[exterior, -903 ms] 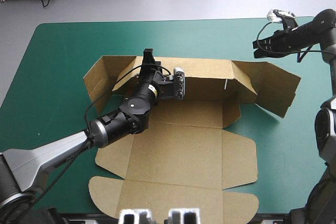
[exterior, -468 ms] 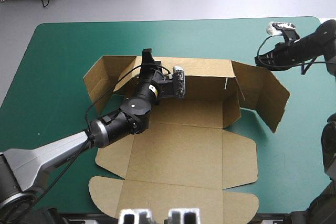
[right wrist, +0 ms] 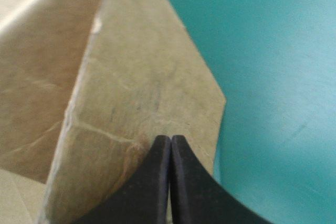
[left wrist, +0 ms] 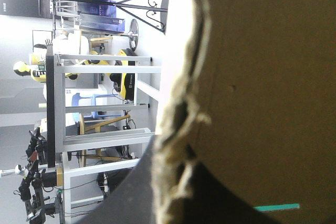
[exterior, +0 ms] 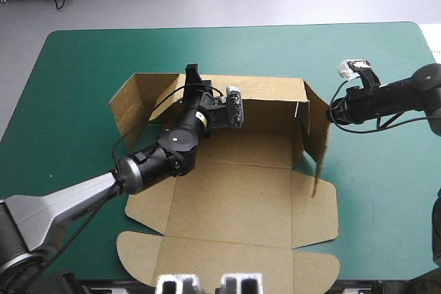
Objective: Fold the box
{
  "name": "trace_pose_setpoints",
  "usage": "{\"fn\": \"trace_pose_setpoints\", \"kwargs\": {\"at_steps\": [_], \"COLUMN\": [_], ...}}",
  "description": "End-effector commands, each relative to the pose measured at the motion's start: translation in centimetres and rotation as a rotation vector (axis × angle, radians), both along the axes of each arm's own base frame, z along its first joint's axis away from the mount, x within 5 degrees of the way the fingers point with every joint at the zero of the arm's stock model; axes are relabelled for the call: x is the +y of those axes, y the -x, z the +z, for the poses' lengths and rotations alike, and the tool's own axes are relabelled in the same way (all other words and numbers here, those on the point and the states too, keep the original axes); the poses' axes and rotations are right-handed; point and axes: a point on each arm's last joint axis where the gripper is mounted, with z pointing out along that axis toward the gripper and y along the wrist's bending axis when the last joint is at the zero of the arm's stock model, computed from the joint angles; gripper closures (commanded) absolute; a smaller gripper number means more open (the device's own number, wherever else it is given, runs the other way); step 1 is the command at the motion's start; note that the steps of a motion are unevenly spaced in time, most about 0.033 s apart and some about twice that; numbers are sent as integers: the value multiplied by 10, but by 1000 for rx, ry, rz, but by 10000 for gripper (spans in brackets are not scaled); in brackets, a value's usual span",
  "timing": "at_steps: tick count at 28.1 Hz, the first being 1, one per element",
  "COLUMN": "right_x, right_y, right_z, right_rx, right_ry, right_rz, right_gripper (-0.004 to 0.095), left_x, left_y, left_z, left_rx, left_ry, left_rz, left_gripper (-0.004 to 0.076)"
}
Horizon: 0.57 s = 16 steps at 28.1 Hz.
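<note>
Left gripper (exterior: 193, 74) pinches box (exterior: 234, 201) rear wall (exterior: 269, 91); right gripper (exterior: 334, 111), fingers closed, should push side flap (exterior: 318, 129) squarely inward while left holds firm.

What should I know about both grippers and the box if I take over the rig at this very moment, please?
Left gripper: shut on the top edge of the far wall, which stands upright.
Right gripper: shut, tips against the outer face of the right side flap, which stands upright.
Box: mid-table on the teal-green cover; lid panels lie flat toward the near edge.
Done: far wall and right side flap raised.
To do: left side flap leans outward, not yet upright; nothing looks tucked.
</note>
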Motion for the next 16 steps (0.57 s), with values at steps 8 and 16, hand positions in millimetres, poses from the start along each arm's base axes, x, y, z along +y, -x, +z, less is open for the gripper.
{"fn": "trace_pose_setpoints", "kwargs": {"at_steps": [8,16], "right_x": [16,16], "right_y": [24,33], "right_z": [-18,-49], "right_rx": [-190,-328], "right_ry": [-169,-128], "right_rz": [109,75], "right_gripper": [931,894], "left_x": [-1,-1], "left_y": [5,5], "left_z": [16,16], "left_rx": [-19,-25], "left_ry": [65,54], "left_rz": [-14,-19], "left_gripper": [734,734]}}
